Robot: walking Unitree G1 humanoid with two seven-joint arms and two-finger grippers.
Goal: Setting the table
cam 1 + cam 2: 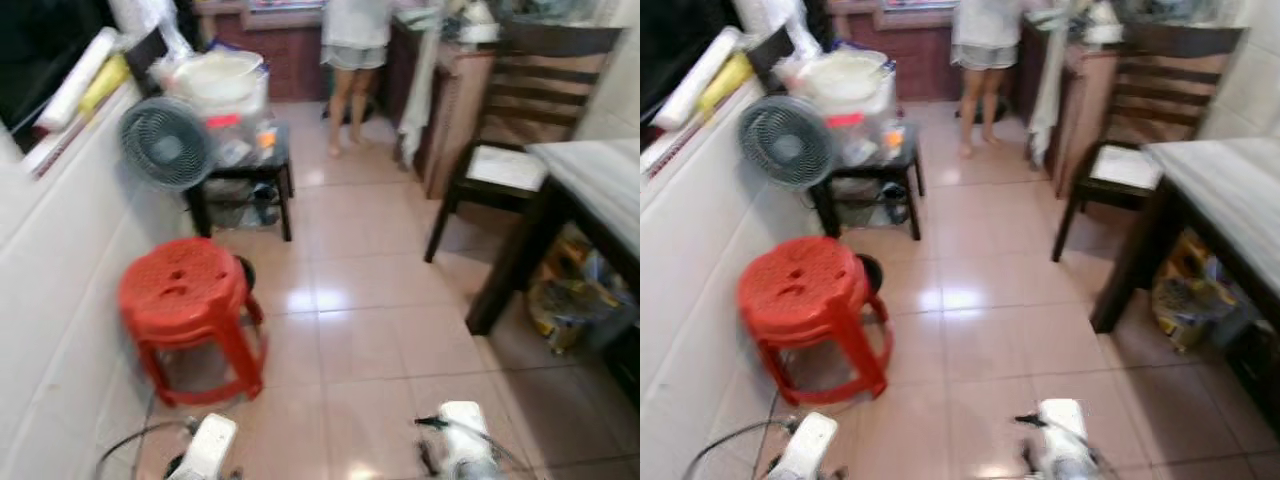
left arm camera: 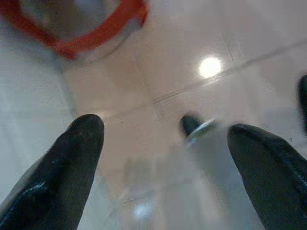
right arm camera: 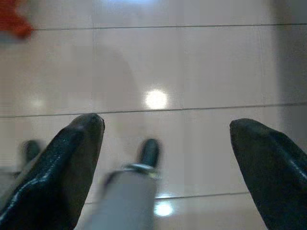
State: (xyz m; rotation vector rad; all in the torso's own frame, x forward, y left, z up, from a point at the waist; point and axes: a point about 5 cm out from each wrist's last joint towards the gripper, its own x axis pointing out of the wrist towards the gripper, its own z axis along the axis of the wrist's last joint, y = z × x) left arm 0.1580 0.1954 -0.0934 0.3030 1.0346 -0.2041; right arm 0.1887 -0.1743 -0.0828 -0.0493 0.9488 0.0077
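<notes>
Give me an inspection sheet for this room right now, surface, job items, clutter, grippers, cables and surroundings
Surface: pale table at right, the visible part of its top bare; glossy tiled floor.
Job's things: nothing seen.
Clutter: red stool; fan beside a loaded dark side table; bags under the table.
Grippers: left gripper open, empty; right gripper open, empty; both over floor.
Cables: a thin cable by the left arm.
Surroundings: dark chair; a person standing at back.
</notes>
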